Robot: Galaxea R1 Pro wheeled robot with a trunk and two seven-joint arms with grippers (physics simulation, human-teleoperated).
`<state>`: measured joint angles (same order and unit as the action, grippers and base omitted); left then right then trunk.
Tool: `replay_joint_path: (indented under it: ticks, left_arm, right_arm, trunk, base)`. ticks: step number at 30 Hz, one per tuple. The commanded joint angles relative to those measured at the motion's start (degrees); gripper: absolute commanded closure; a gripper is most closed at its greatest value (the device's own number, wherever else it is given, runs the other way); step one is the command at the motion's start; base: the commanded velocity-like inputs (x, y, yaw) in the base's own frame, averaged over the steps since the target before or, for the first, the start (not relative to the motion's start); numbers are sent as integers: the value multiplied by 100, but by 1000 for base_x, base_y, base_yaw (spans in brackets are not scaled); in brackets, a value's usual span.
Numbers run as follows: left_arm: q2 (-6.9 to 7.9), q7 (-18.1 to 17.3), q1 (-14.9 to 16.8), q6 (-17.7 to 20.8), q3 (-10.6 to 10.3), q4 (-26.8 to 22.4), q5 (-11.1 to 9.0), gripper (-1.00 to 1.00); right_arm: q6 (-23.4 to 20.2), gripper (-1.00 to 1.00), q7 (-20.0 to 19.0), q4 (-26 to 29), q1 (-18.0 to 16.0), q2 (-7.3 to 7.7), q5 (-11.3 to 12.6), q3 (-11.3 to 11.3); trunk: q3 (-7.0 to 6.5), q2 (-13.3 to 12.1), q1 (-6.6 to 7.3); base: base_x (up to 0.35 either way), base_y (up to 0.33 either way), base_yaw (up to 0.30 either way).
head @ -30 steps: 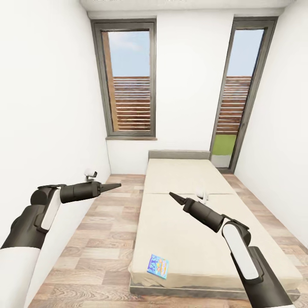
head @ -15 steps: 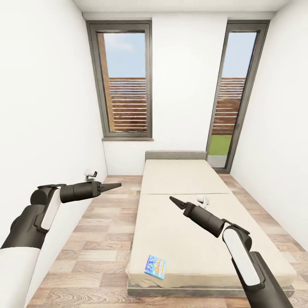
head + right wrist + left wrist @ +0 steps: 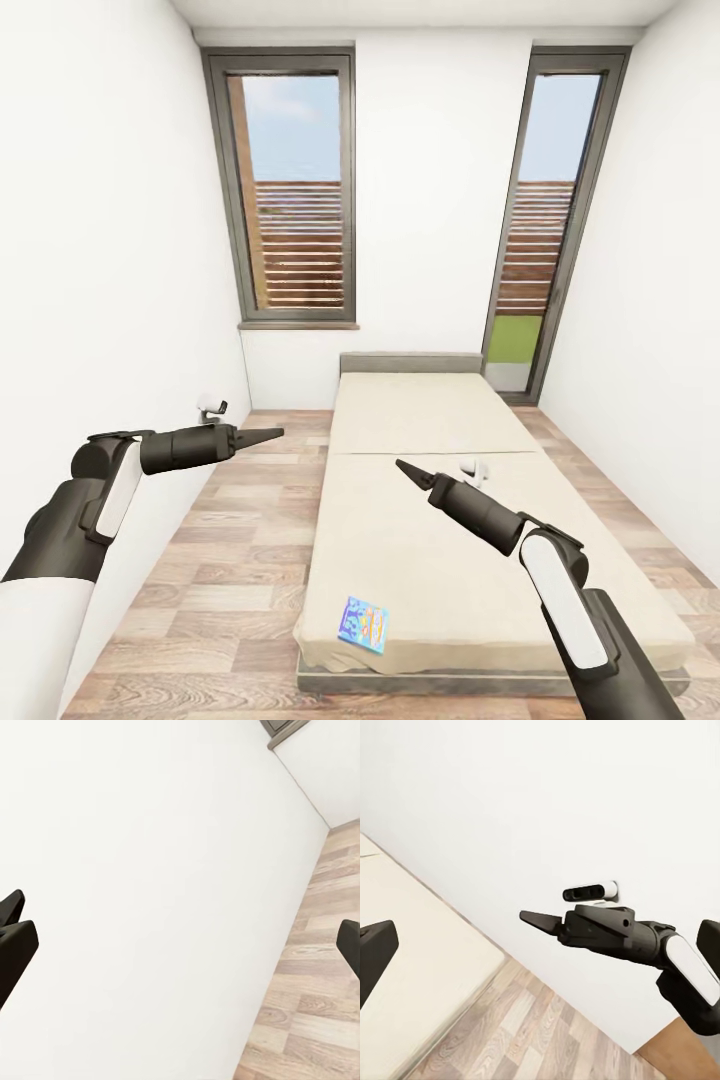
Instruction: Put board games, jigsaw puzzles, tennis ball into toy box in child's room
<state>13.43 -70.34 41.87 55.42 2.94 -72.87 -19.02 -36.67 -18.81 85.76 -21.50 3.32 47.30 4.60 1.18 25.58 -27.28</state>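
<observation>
We see the bed [image 3: 430, 500] ahead with the small blue board game [image 3: 367, 622] lying flat at its near left corner. Our left pincer [image 3: 268, 434] hangs over the floor [image 3: 230, 560], our right pincer [image 3: 408, 469] over the mattress, both wide open and holding nothing.

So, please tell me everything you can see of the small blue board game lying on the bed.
The blue board game is a small flat card box with a bright printed lid, mostly blue with yellow and pink marks too blurred to read. It lies flat, turned a little askew, on the beige mattress of the bed, close to the foot end corner on the robot's left side. Nothing else touches it; both arms are apart from it.
</observation>
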Motion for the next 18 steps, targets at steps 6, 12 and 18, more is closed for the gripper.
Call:
replay_joint_path:
  ticks: [6,12,18]
  left_arm:
    - [1,-6,5,40,-1,1,-16,-100]
    - [6,-13,5,48,11,-1,-21,-100]
    - [22,-27,5,57,70,-7,-19,-100]
  right_arm:
    - [-16,-100,-1,2,-4,2,16,5]
    - [-23,-100,-2,2,-5,2,16,-1]
    - [-24,-100,-5,-1,-5,9,21,-12]
  trunk:
    - [121,255,-136]
    - [228,495,-267]
    - [336,736,-399]
  base:
    - [0,0,0]
    - [0,0,0]
    - [0,0,0]
